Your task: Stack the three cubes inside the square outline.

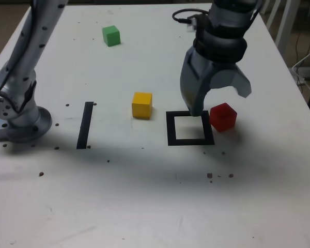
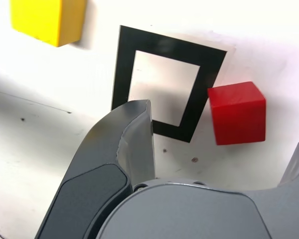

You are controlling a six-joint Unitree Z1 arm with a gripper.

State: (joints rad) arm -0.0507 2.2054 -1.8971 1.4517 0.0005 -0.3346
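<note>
Fingers (image 1: 197,110) stand wide apart above the red block (image 1: 223,117), which sits just right of the black square (image 1: 171,128) in the exterior view, turned cornerwise to it; being cube-shaped, the block shows no long axis

Exterior light: moderate, dimmer toward the far floor
Tabletop shadow: broad, soft-edged, across the middle
Arm: slightly blurred
Wrist-view light: bright, tabletop (image 2: 259,35) nearly washed out at places
Red cube (image 2: 237,114): crisp-edged, its faces unevenly lit
</note>
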